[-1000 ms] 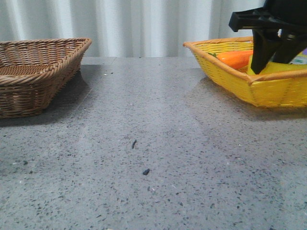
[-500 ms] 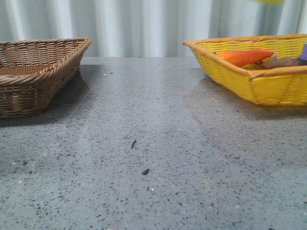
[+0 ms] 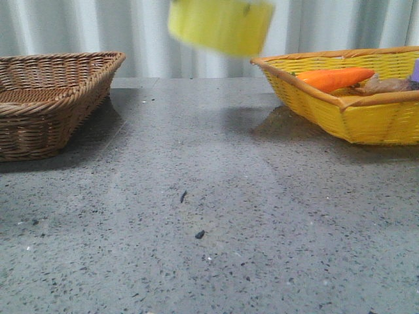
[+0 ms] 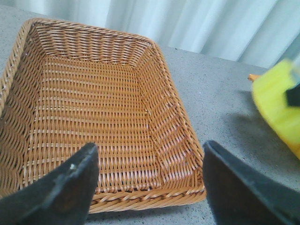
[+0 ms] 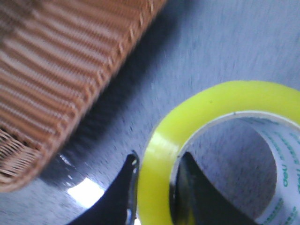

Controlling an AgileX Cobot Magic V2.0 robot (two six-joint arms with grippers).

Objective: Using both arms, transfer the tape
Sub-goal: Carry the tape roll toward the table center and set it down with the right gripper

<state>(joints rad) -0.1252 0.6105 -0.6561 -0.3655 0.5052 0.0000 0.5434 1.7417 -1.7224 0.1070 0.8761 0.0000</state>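
The tape (image 3: 221,26) was a wide roll of see-through yellow with a white core (image 5: 281,154) that had small green lettering on it. It was up in the air over the middle of the table, slightly tilted and a bit blurry. One side of the ring was pinched between two dark fingers (image 5: 123,187), one outside and one inside the hole.

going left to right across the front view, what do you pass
brown wicker basket → tape, held up in the air above the table → yellow basket with the orange carrot-shaped object inside it
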